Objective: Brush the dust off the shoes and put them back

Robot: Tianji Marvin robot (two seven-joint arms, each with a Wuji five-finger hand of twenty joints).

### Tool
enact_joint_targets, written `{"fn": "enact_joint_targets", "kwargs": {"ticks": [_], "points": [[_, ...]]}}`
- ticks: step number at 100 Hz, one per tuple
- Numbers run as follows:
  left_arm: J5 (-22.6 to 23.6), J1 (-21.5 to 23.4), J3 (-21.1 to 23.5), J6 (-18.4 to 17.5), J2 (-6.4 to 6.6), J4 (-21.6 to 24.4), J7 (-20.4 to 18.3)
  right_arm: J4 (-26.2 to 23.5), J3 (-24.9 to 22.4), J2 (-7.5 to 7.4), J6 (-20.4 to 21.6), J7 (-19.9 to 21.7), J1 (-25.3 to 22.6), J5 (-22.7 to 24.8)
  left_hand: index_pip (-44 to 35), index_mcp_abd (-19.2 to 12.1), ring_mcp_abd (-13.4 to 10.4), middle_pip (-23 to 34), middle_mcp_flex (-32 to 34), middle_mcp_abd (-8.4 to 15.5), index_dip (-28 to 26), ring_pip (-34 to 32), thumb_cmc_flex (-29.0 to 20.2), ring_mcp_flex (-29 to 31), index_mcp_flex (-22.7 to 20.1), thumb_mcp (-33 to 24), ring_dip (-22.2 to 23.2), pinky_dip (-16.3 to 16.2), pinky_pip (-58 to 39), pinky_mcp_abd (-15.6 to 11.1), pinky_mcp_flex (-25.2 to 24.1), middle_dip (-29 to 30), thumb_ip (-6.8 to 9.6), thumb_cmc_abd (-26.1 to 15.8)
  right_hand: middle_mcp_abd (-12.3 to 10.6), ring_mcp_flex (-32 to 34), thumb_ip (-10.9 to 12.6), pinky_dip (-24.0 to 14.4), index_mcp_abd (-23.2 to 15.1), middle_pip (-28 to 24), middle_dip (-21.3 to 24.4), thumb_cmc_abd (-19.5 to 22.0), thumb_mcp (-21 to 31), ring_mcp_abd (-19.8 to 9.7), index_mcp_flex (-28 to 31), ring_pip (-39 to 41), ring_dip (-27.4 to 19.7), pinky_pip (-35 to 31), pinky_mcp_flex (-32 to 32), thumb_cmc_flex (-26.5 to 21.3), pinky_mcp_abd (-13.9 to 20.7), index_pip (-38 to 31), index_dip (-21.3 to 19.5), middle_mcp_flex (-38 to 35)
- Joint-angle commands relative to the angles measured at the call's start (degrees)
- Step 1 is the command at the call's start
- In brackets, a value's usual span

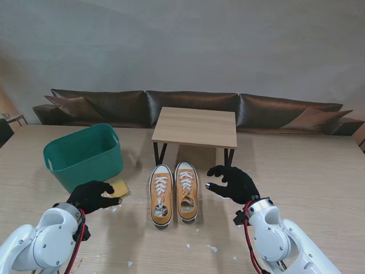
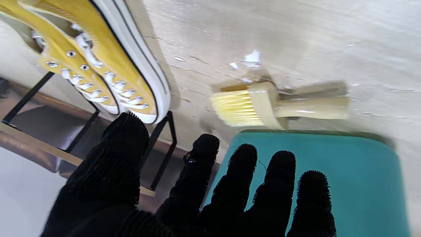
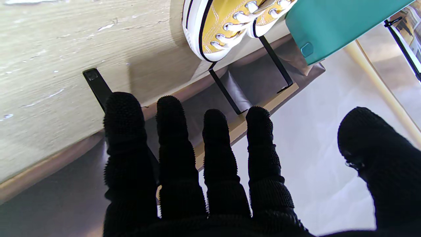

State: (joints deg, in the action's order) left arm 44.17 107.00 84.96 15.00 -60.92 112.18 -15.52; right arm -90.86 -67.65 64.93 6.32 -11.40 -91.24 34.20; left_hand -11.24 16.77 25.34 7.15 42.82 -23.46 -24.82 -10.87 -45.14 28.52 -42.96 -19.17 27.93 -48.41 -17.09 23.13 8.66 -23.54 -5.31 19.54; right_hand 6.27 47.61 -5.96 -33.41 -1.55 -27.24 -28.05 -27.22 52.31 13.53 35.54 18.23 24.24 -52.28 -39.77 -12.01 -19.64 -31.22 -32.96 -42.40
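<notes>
Overhead, both gloved hands, the left hand (image 1: 91, 195) and right hand (image 1: 232, 183), are held spread and empty. The brush (image 1: 118, 188) is seen at the left fingertips, the shoes (image 1: 173, 193) between the hands. In the left wrist view, the brush (image 2: 279, 104) lies beyond the splayed fingers (image 2: 278, 177), against the green tub (image 2: 345, 171). In the right wrist view, the fingers (image 3: 171, 138) are spread, the shoes (image 3: 227, 23) and the small table's legs (image 3: 227, 92) beyond them.

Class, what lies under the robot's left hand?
Under the left hand lies a brush on the table, beside the green tub. From above, the hand covers its handle; only yellow bristles show.
</notes>
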Motion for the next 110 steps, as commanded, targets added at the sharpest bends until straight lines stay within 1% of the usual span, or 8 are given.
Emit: {"fn": "enact_joint_targets", "kwargs": {"ticks": [1,52,62,70,76,82,97,110], "points": [[0.9,1.0,0.6,0.5,0.18,-0.4,-0.3,0.0,0.2,0.28,0.1,0.7,-0.2,0.0,0.3,-0.5,0.7,0.0,-0.8,-0.3,0.4,-0.7,-1.2,-1.2,0.9,1.3,0.9,-0.7,0.7,0.4,0.6,0.0,2.18,-2.3,0.8,0.2,1.5,-0.7,0.1,0.2,-0.1,0.4,0.1,0.0,1.0,0.2,0.7,0.8,18.6,0.3,-1.7,0.8,-0.5,-1.1],[10.5,-0.9,1.3,2.3,0.38,-6.9,0.9,-0.2,0.3,0.21,0.0,1.8,-0.5,-1.1,0.2,-0.8,0.2,1.7,-0.4,0.2,0.9,-11.8,2.0,0.0,1.5,-6.6,8.0,-7.7,-3.4,-0.2,3.8,-6.0,1.10,2.8,0.8,0.3,1.5,-1.0,0.4,0.1,-0.1,0.6,-0.1,-0.2,1.2,0.5,0.9,0.7,18.6,0.3,-1.6,0.8,-0.7,-1.2],[13.0,-2.0,0.6,2.4,0.63,-8.2,0.0,-0.1,0.3,0.23,0.0,1.8,-0.4,-1.3,0.3,-1.2,0.1,2.3,-0.1,0.5,1.1,-17.2,3.2,0.9,1.9,-9.1,11.0,-12.1,-6.4,-0.2,6.0,-8.2,0.68,4.3,0.8,0.4,1.5,-1.0,0.4,0.1,-0.1,0.6,-0.1,-0.2,1.2,0.5,0.9,0.7,18.6,0.3,-1.6,0.9,-0.7,-1.2],[15.2,-3.0,0.0,2.1,0.75,-9.5,0.1,-0.1,0.4,0.28,0.0,1.8,-0.4,-1.5,0.1,-1.4,-0.3,3.9,0.2,0.7,1.3,-23.7,4.3,2.0,1.9,-10.9,14.8,-18.6,-17.5,-1.3,4.8,-11.5,0.30,5.6,0.9,0.4,1.5,-1.1,0.5,0.1,-0.1,0.6,-0.1,-0.2,1.4,0.5,0.9,0.7,18.5,0.2,-1.6,0.8,-0.7,-1.3],[16.4,-3.7,-0.6,2.3,0.88,-10.2,-0.5,-0.1,0.4,0.29,0.0,1.8,-0.4,-1.7,0.0,-1.8,-0.7,4.3,-0.5,0.7,1.4,-27.2,4.8,1.9,2.1,-11.4,16.4,-13.1,-35.0,-3.0,-0.1,-13.8,0.17,6.2,0.8,0.4,1.5,-1.1,0.5,0.1,-0.1,0.6,-0.2,-0.1,1.4,0.5,0.9,0.7,18.5,0.3,-1.6,0.8,-0.7,-1.3],[17.6,-4.5,-1.2,2.4,1.00,-11.1,-0.9,0.0,0.5,0.30,0.1,1.8,-0.4,-1.8,0.2,-2.0,-1.3,4.9,-1.5,0.6,1.4,-31.3,5.3,2.3,2.6,-12.4,18.7,-6.3,-47.6,-4.0,-1.3,-15.8,0.00,6.8,0.9,0.4,1.5,-1.1,0.6,0.1,-0.1,0.6,-0.2,-0.2,1.3,0.5,0.9,0.6,18.5,0.2,-1.6,0.8,-0.7,-1.3],[19.0,-6.4,-2.9,2.6,1.14,-13.6,-0.4,0.0,0.5,0.25,0.1,2.2,-0.4,-2.0,0.0,-2.2,-2.7,8.7,-2.8,0.4,1.3,-39.7,6.2,3.7,2.6,-13.6,22.5,-2.6,-56.4,-4.8,0.7,-22.3,-0.21,7.8,1.0,0.5,1.5,-1.1,0.8,0.1,-0.1,0.7,-0.2,-0.2,1.8,0.5,0.9,0.6,18.4,0.2,-1.6,0.7,-0.7,-1.4],[19.4,-7.9,-4.1,3.4,1.26,-15.4,-0.5,0.1,0.5,0.27,0.1,2.3,-0.4,-2.2,0.1,-1.9,-3.6,12.6,-4.3,0.4,1.4,-43.7,6.6,4.0,3.1,-14.4,24.1,-3.1,-58.1,-5.3,1.9,-28.0,-0.28,8.4,1.1,0.5,1.6,-1.2,0.9,0.1,-0.1,0.8,-0.2,-0.2,1.7,0.6,0.9,0.6,18.4,0.2,-1.7,0.8,-0.7,-1.5]]}}
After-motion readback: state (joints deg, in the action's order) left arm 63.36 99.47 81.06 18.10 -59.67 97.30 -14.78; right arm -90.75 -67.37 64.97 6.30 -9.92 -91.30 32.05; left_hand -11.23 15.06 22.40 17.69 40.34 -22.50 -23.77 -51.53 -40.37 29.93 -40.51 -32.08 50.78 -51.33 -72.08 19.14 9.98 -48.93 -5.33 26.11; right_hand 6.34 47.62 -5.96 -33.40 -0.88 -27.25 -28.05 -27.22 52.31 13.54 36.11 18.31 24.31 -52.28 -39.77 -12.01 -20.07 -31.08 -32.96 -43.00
